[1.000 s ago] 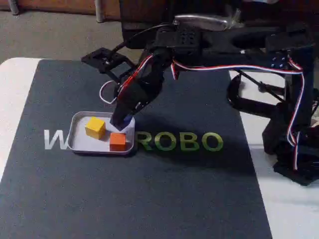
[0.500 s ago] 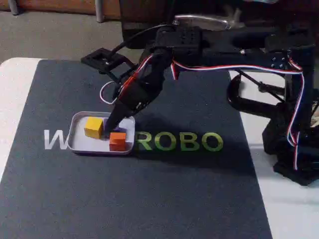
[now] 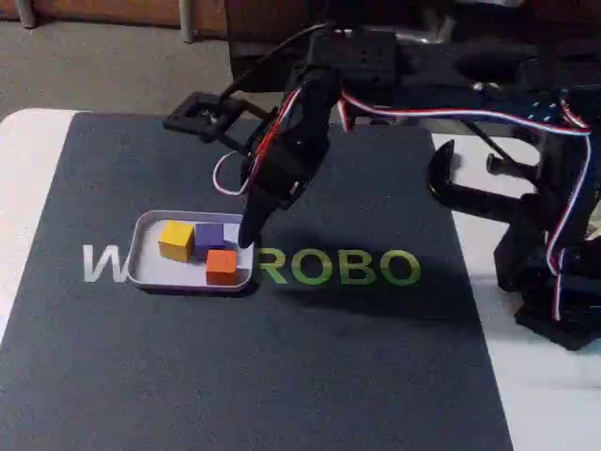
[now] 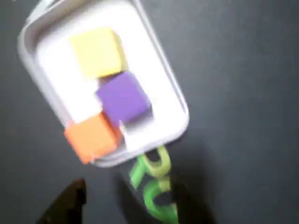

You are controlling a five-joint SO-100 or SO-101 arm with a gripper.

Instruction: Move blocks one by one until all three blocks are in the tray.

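The silvery tray (image 3: 147,271) lies on the dark mat, left of centre in the fixed view. Three blocks rest inside it: yellow (image 3: 177,239) on the left, purple (image 3: 208,235) beside it, and orange-red (image 3: 222,266) at the front right. In the wrist view the tray (image 4: 181,116) holds yellow (image 4: 99,51), purple (image 4: 124,98) and orange-red (image 4: 91,137) in a bent cluster. My gripper (image 3: 247,235) hangs just over the tray's right rim, open and holding nothing. One dark fingertip (image 4: 67,203) shows at the bottom left of the wrist view.
Green letters (image 3: 338,268) are printed on the mat right of the tray. The arm's base and clamp (image 3: 554,282) stand at the right edge of the table, with cables trailing along the arm. White table surface (image 3: 23,178) borders the mat on the left.
The gripper has let go of the purple block, lifted and drawn back to the right. The purple block now sits uncovered in the tray between the yellow and orange-red ones.
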